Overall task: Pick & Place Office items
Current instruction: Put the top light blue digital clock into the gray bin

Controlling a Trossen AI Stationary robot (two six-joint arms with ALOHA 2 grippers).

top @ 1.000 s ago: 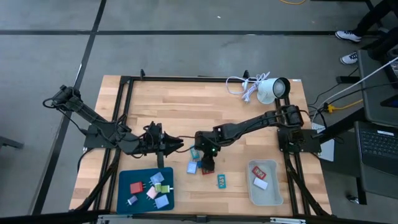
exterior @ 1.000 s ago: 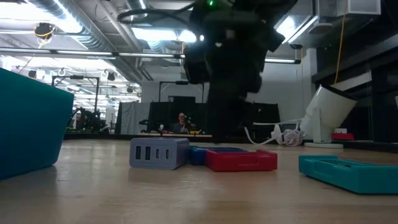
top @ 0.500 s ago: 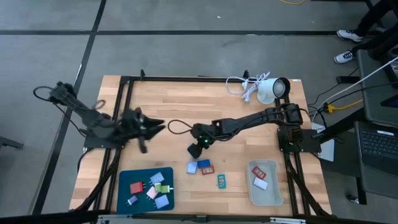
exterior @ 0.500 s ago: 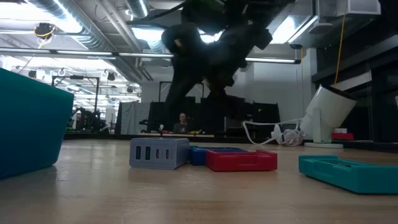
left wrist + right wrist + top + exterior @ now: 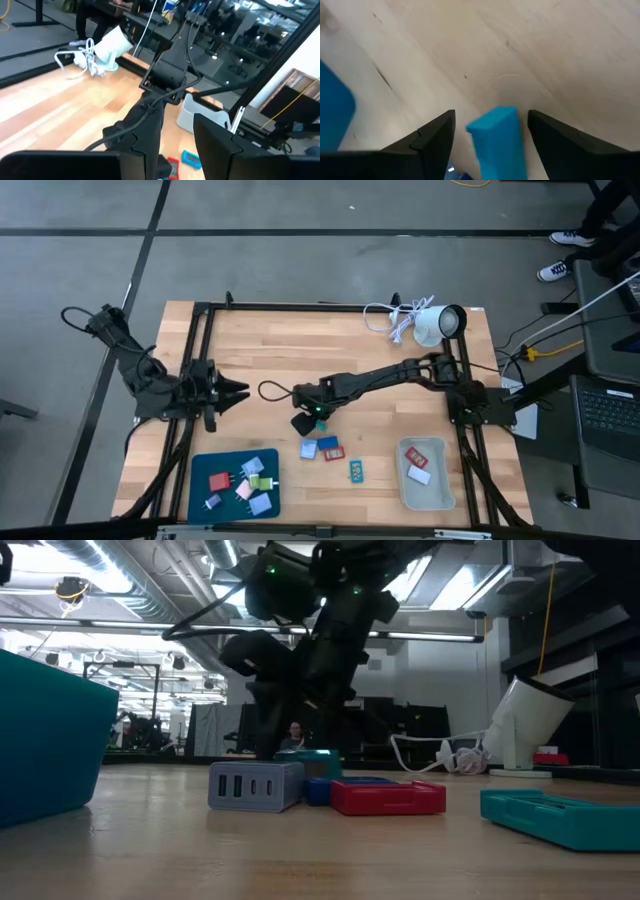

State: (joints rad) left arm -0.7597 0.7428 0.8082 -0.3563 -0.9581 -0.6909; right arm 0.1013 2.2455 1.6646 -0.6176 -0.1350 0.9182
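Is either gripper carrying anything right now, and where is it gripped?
The right gripper is open around a teal piece, not holding it. The left gripper holds nothing.

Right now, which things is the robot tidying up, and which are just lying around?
For the job: blue-green piece at the right gripper; grey charger, red piece, teal piece; blue tray; grey bin; left gripper, waiting open.
Just lying about: white lamp, its cord, laptop.
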